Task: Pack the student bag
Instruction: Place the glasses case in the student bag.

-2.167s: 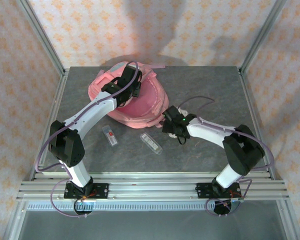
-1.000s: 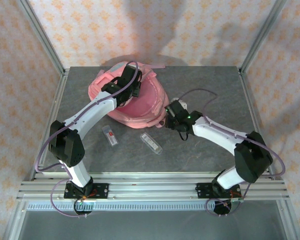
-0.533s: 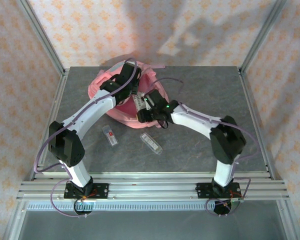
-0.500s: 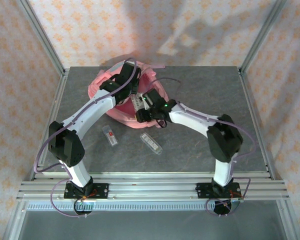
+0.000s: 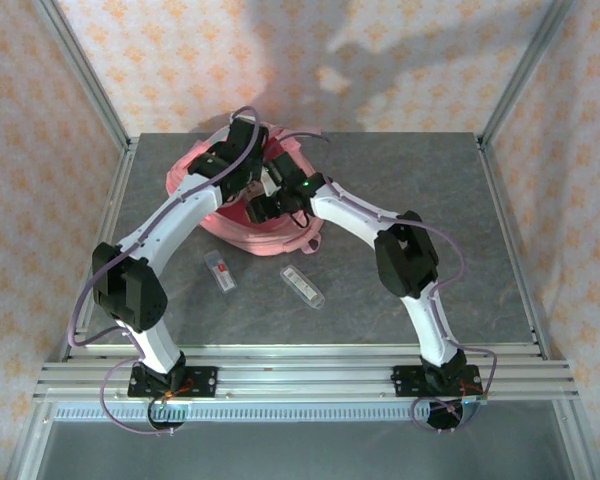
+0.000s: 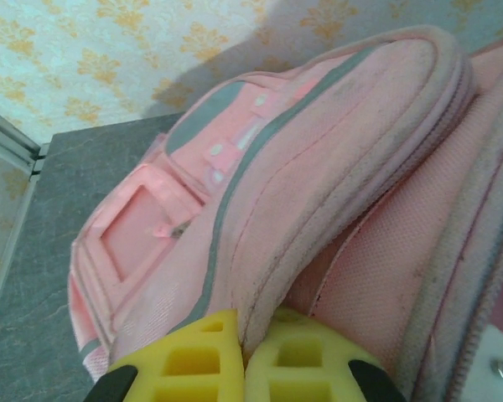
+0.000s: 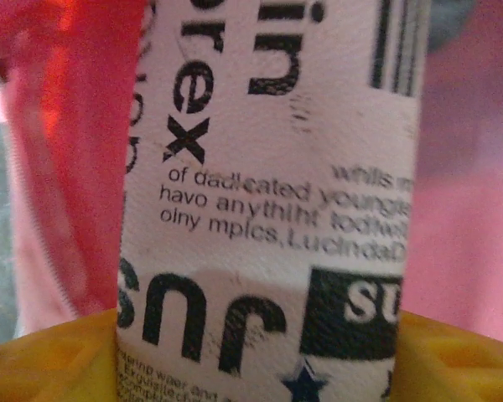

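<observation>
**Bag at the table's far centre**

The student bag point(image 5: 265, 235) is laid on a grey table point(image 5: 410, 190) enclosed by wallpapered walls point(image 5: 160, 60). Both arms are stretched to it. Its opening rim is pinched by the left gripper point(image 6: 243, 335). A printed white pack point(image 7: 268, 209) is seen between the fingers of the right gripper point(image 7: 260, 343); whether it is clamped cannot be told.

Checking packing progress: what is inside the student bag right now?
Pink mesh lining shows inside the student bag, whose rim the left gripper pinches. The right gripper holds a white printed pouch at the opening. The bag's bottom is hidden.
</observation>
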